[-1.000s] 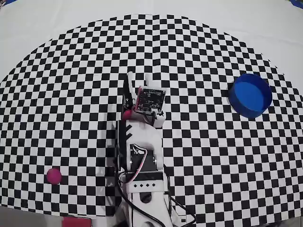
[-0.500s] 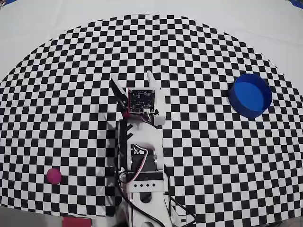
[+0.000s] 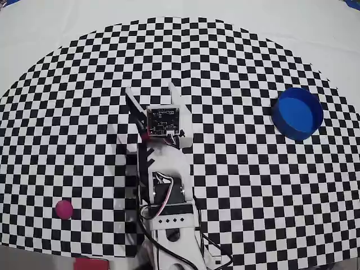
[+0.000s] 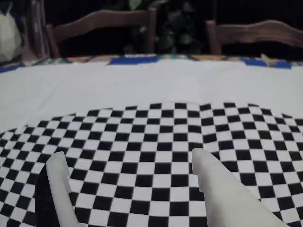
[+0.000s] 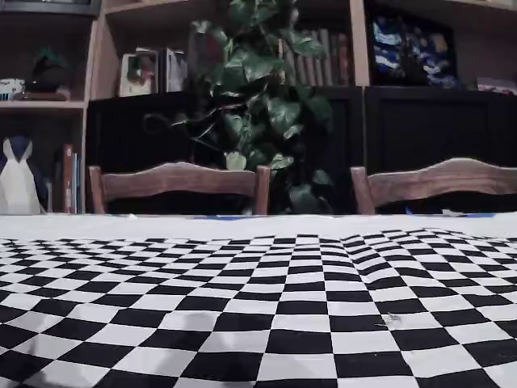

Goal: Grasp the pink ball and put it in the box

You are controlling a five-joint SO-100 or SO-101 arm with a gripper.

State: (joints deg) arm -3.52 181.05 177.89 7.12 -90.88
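Even overhead light, dim soft background

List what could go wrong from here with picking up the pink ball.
1. The pink ball lies far off at lower left in the overhead view, outside the wrist view, so the open claw must swing round blind.
2. A round ball may roll if nudged.
3. The box is opposite: a long carry.

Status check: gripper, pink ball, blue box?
Gripper open, empty, mid-mat. Pink ball lower left in the overhead view, untouched. Blue box far right, empty. Nothing on the checkered mat in the way.
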